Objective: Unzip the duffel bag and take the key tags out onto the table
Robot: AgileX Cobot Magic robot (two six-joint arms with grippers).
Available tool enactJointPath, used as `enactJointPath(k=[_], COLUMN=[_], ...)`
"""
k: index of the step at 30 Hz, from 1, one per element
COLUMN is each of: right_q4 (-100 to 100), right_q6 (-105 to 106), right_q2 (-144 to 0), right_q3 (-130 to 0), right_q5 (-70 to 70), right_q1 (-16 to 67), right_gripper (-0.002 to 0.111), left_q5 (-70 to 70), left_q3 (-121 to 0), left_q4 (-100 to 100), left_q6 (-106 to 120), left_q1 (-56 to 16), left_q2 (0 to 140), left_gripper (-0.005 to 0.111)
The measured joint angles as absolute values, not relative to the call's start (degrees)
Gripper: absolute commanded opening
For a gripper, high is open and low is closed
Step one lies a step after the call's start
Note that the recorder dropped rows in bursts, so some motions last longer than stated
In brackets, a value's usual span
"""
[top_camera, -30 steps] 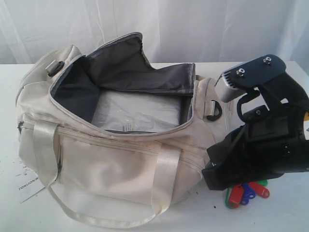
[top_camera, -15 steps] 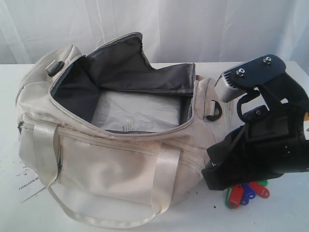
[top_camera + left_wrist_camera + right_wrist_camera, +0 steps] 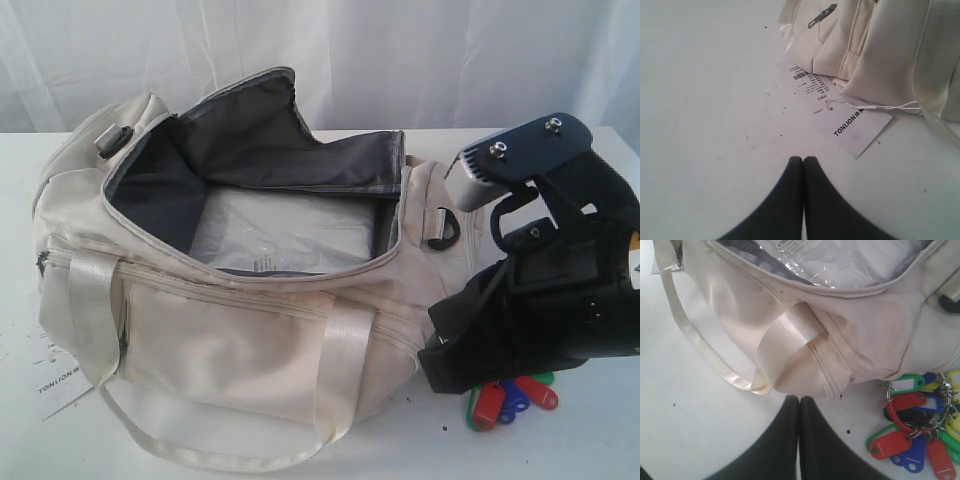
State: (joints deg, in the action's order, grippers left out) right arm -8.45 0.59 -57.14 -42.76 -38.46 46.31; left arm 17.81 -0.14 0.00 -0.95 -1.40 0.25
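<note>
white table [image 3: 590, 455] w/ curtain [image 3: 400, 60] behind: duffel bag [image 3: 250, 340] sits unzipped, flap [image 3: 250, 130] folded back so the mouth gapes. key tags [image 3: 890, 444] lie on the table just beside bag's end, so job looks done. left gripper [image 3: 803, 161] & right gripper [image 3: 799, 401] both pinched closed, empty.

Bright, even, diffuse light; soft faint shadows; wrist views slightly soft, washed-out whites.

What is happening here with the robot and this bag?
The duffel bag lies unzipped and open on the table. The key tags are already out, on the table beside the bag. Both grippers are shut and empty: the right gripper is near the tags, the left gripper near the white paper label.
</note>
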Motion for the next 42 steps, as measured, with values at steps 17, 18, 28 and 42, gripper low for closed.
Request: enactJointPath(k=[17, 18, 28, 42], right_q4=[-8.45, -8.45, -8.45, -9.59], right_q6=[0.0, 0.0, 0.0, 0.0], right_q2=[-55.01, -54.35, -39.07, -16.47], right_q3=[-42.76, -42.76, -42.76, -36.75], right_q5=[-38.46, -38.46, -38.46, -38.32], right_q1=[46.31, 46.31, 45.97, 36.0], right_gripper=[0.0, 0.0, 0.0, 0.0], left_q5=[17.81, 17.81, 17.65, 10.18], left_q3=[-0.14, -0.14, -0.14, -0.14], left_q4=[0.0, 0.0, 0.0, 0.3], left_q6=[-0.95, -0.95, -0.95, -0.95], left_q1=[-1.4, -1.4, -1.4, -1.4], left_q2=[0.25, 0.25, 0.25, 0.25], left_gripper=[0.0, 0.0, 0.0, 0.0])
